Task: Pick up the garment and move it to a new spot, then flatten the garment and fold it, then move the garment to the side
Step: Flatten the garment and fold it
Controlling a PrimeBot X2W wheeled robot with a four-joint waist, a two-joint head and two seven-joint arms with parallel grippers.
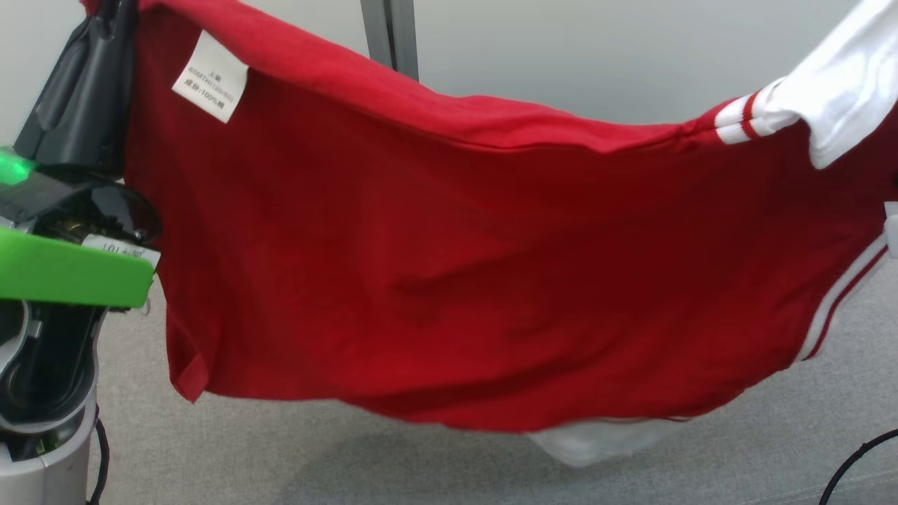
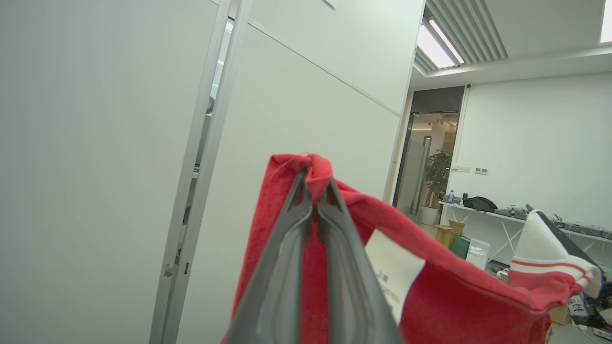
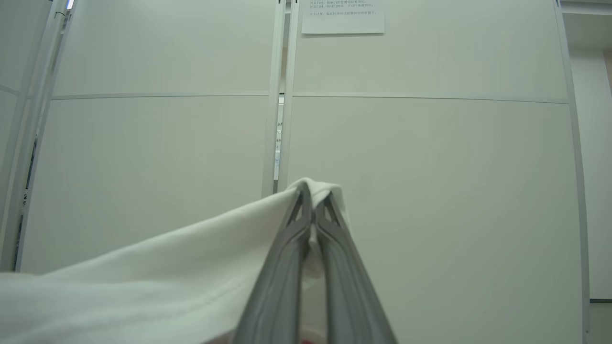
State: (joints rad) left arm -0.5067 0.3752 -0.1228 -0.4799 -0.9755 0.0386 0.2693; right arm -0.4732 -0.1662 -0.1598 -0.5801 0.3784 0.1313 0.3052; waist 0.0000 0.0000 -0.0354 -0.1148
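The garment is a red top with white sleeves and red-and-white striped trim, held up in the air and stretched wide across the head view. A white care label is sewn near its upper left corner. My left gripper is shut on the red corner of the garment, with red cloth folded over the fingertips. My right gripper is shut on the white sleeve of the garment, which trails off to the lower left of that view. The left arm rises at the left edge of the head view.
A grey table top lies below the hanging cloth. Pale partition walls stand close ahead, with a metal post between panels. A desk with clutter and an open doorway show far off. A black cable lies at the lower right.
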